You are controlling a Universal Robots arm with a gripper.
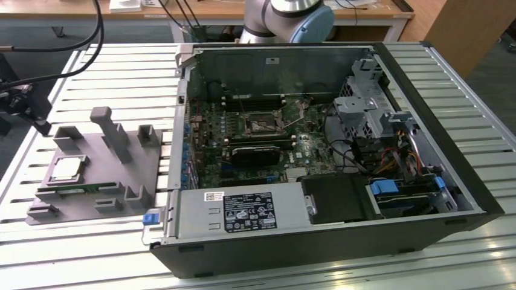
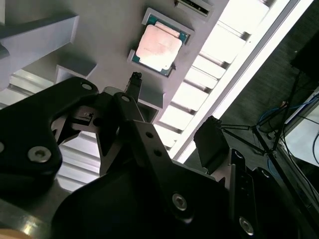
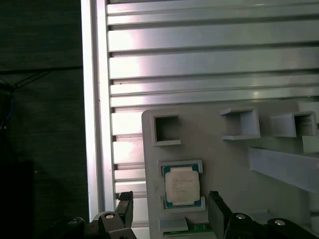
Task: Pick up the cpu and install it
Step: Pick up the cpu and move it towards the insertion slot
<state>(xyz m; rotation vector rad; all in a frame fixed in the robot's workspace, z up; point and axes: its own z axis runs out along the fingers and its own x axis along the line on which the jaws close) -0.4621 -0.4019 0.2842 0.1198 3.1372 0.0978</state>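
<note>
Slatted aluminium table (image 1: 451, 78) spans exterior view, with bright glare on slats toward 6 o'clock. Wooden-topped desk (image 1: 209, 11) with pale legs at 12 o'clock. Wooden panel (image 1: 463, 27) at 1 o'clock. Dark grey floor (image 1: 493, 90) at 3 o'clock, also past table edge in both wrist views. Tripod legs (image 2: 249, 130) stand on floor in second wrist view.

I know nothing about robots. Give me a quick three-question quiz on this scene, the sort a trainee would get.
1. True or false: the cpu already sits inside the computer case.
2. The cpu rests on: A) the grey holder tray; B) the motherboard; C) the bare table slats.
3. Fill in: in the first wrist view, the gripper above the cpu is ____ (open or shut).
Key: 1 false; 2 A; 3 open.
</note>
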